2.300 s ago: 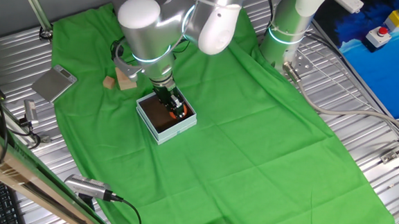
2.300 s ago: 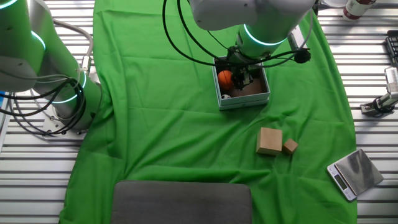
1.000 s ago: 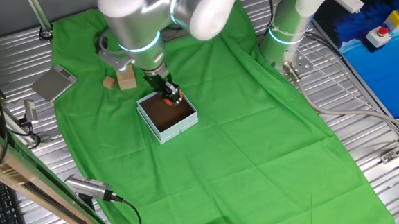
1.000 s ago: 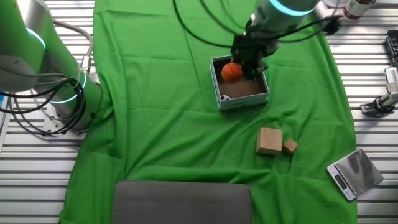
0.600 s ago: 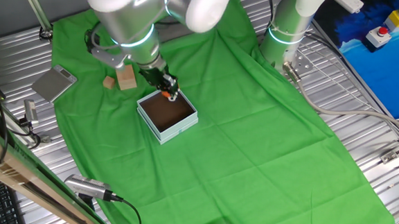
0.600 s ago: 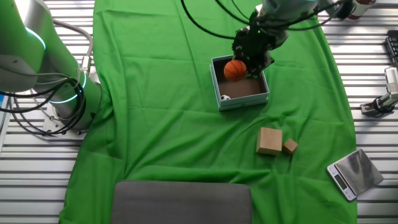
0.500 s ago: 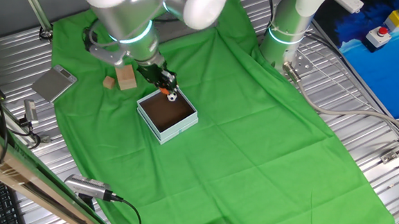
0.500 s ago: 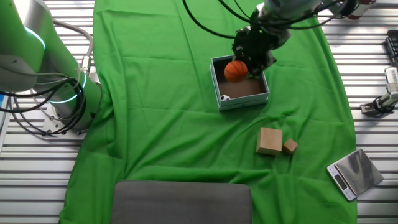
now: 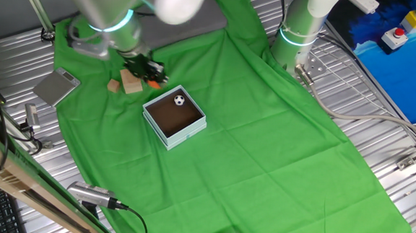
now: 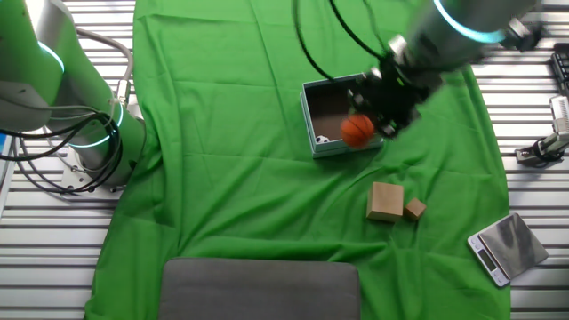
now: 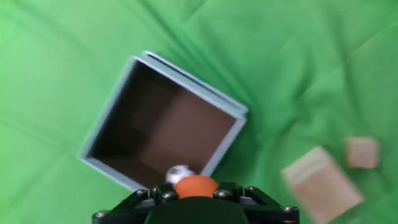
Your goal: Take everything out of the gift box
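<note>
The gift box (image 9: 167, 140) stands open on the green cloth, with pale blue walls and a brown inside. Only the soccer ball (image 9: 179, 99) lies in it, in a corner; it also shows in the other fixed view (image 10: 322, 140) and the hand view (image 11: 179, 172). My gripper (image 10: 372, 114) is shut on the orange basketball (image 10: 357, 130) and holds it above the cloth, just outside the box wall (image 10: 341, 148) on the side of the wooden blocks. In the hand view the basketball (image 11: 196, 185) sits between the jaws of my gripper (image 11: 196, 191). A tan wooden block (image 10: 386, 202) lies on the cloth.
A smaller wooden block (image 10: 414, 210) lies beside the larger one. A flat grey scale (image 10: 507, 247) sits on the slatted table past the cloth's edge. A second arm's base (image 10: 84, 133) stands at the cloth's side. A grey mat (image 10: 258, 289) lies at the near edge.
My gripper rose out of the box with the basketball and moved sideways past the box wall toward the wooden blocks. The soccer ball stays in the box.
</note>
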Controlling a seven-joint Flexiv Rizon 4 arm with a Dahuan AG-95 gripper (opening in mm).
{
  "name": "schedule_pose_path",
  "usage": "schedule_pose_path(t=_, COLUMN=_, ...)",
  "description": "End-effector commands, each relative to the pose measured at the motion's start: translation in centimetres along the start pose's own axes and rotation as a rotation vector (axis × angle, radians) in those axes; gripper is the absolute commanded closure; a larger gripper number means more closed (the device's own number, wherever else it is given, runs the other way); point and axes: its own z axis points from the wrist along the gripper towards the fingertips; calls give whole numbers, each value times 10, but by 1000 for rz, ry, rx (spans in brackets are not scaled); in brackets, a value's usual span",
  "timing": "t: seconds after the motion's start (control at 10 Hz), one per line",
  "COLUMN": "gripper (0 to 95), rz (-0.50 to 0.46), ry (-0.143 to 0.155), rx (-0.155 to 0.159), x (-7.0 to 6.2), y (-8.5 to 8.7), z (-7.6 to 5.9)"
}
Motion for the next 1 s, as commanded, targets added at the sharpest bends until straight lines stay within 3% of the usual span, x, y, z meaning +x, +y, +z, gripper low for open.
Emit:
schedule_pose_path(t=0.1, gripper=950, rz=-64, ry=-8, rx=3, x=2, y=-12, z=2)
schedule_pose_path(t=0.5, gripper=950, rz=-138, ry=-19, rx=14, x=2, y=-12, z=2)
schedule_pose_path(t=1.0, gripper=950, rz=-143, ry=-9, rx=22, x=2, y=-12, z=2)
